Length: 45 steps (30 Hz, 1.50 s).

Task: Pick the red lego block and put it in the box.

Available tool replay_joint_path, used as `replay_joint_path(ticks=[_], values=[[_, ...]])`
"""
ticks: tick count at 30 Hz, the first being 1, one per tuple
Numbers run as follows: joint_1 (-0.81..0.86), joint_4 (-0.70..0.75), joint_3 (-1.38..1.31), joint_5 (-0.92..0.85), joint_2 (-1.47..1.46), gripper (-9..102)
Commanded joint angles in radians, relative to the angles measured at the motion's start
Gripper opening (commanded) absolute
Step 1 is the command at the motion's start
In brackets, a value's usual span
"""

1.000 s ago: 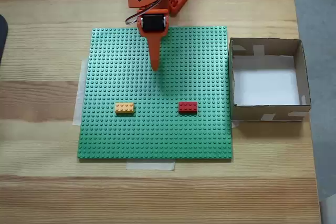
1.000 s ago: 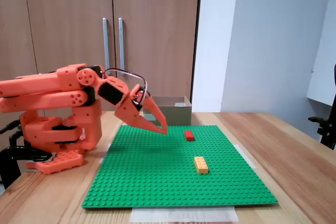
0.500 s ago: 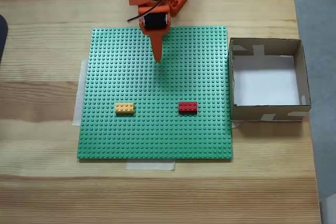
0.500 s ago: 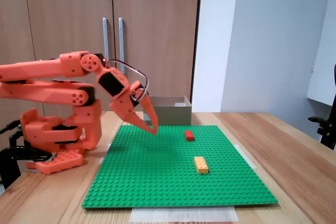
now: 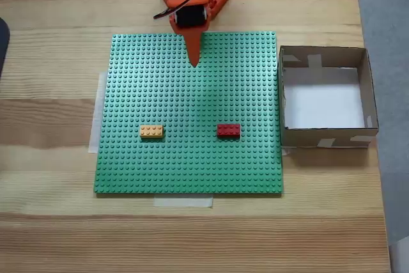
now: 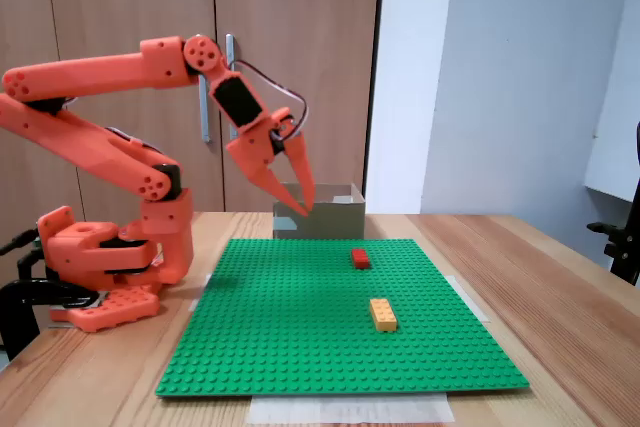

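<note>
The red lego block lies flat on the green studded baseplate, right of centre in the top-down fixed view. The box, brown cardboard with a white floor, stands off the plate's right edge and holds nothing. My orange gripper hangs in the air over the plate's far half near the arm's base, pointing down, fingers together with nothing between them. It is well apart from the red block.
An orange-yellow brick sits on the plate left of the red one in the top-down fixed view. The arm's base stands behind the plate on the wooden table. Cupboard doors rise behind the table.
The arm has lifted, so the gripper tip rose higher over the plate's far half. Bricks and box have not moved.
</note>
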Motion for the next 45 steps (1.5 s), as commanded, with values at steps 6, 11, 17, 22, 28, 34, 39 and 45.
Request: replay_joint_path(ticks=[6,11,17,22,28,34,39,45], values=[[-0.040,0.055,-0.270,0.061,-0.247,5],[-0.069,0.074,-0.408,0.109,-0.426,6],[-0.114,0.058,-0.489,0.153,-0.589,6],[-0.118,-0.003,-0.514,0.190,-0.686,6],[-0.114,0.008,-0.586,0.207,-0.802,13],[-0.133,0.078,-0.644,0.212,-0.848,21],[-0.138,0.126,-0.709,0.213,-0.919,24],[-0.135,0.126,-0.759,0.227,-1.017,30]])
